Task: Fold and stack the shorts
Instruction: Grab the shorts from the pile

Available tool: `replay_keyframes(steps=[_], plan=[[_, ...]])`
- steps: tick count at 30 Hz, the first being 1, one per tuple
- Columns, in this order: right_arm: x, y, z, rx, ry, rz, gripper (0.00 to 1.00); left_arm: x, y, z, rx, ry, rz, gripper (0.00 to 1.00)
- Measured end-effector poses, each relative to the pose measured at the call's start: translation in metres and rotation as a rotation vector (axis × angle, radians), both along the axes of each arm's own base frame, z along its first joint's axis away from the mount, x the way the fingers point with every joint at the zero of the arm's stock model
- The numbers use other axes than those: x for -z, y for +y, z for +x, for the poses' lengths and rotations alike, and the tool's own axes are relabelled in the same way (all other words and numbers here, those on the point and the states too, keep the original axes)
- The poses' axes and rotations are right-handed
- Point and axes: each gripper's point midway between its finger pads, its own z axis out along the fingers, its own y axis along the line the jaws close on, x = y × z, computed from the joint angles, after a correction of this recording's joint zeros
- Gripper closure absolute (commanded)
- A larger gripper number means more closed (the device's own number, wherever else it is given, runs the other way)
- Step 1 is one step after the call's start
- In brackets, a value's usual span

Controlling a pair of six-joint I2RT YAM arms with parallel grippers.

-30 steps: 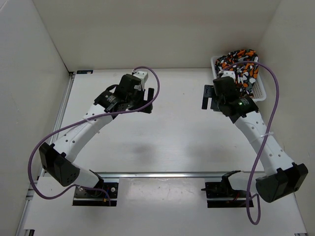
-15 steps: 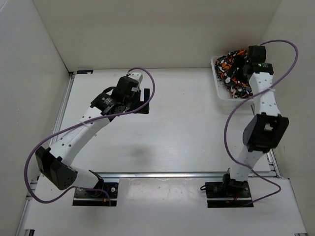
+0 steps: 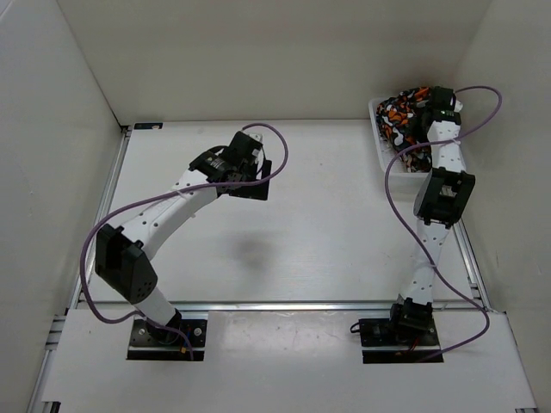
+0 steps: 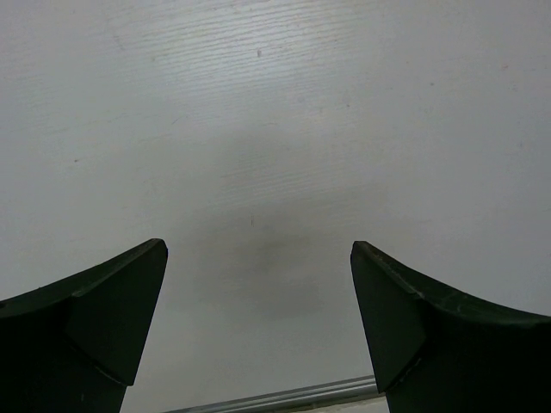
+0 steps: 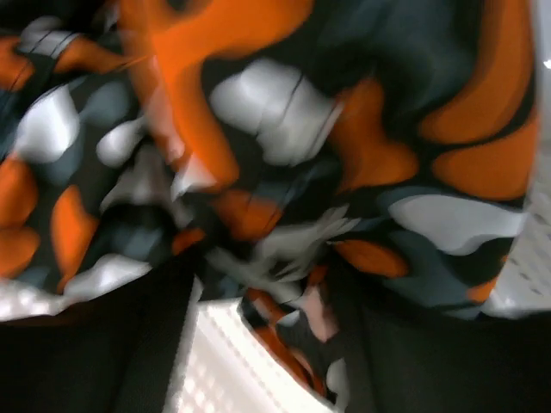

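Orange, white, black and grey camouflage shorts (image 3: 398, 109) sit upper right in the white mesh basket (image 3: 380, 146). The right gripper (image 5: 267, 292) has just plunged in, jaws narrowing on cloth, its hold uncertain. The left gripper (image 4: 258, 249) gapes empty.

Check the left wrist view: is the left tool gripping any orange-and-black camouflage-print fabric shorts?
No, the left tool stands open above the white table, with nothing between its black fingers.

Left fingers (image 4: 86, 327) spread wide; right arm (image 3: 439, 194) reaches far forward.
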Motion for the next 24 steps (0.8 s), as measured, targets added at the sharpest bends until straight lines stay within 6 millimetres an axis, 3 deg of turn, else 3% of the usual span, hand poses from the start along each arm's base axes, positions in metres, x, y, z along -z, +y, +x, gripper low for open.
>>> replay_keyframes(steps=[2, 5, 10, 14, 17, 19, 22, 24], plan=[[0.010, -0.008, 0.008, 0.021, -0.016, 0.018, 0.70, 0.008, -0.003, 0.005, 0.003, 0.016, 0.017, 0.01], [0.021, -0.014, 0.013, 0.033, -0.027, 0.043, 1.00, 0.022, -0.005, 0.008, 0.005, 0.047, 0.044, 0.01], [0.013, -0.010, 0.016, 0.022, -0.056, 0.057, 1.00, 0.031, -0.005, 0.010, 0.006, 0.072, 0.069, 0.01], [-0.013, 0.003, -0.007, -0.001, -0.052, 0.051, 1.00, 0.024, -0.007, 0.013, -0.001, 0.059, 0.060, 0.01], [-0.076, 0.018, -0.022, -0.048, -0.126, 0.022, 1.00, 0.020, -0.008, 0.013, -0.013, 0.057, 0.048, 0.01], [-0.144, 0.038, -0.029, -0.117, -0.242, -0.017, 1.00, 0.019, -0.006, 0.012, -0.031, 0.066, 0.042, 0.01], [-0.264, 0.081, -0.041, -0.252, -0.479, -0.064, 1.00, 0.019, 0.003, 0.009, -0.085, 0.091, 0.030, 0.01], [-0.345, 0.117, -0.063, -0.355, -0.654, -0.082, 1.00, 0.016, 0.017, 0.010, -0.145, 0.104, 0.015, 0.01]])
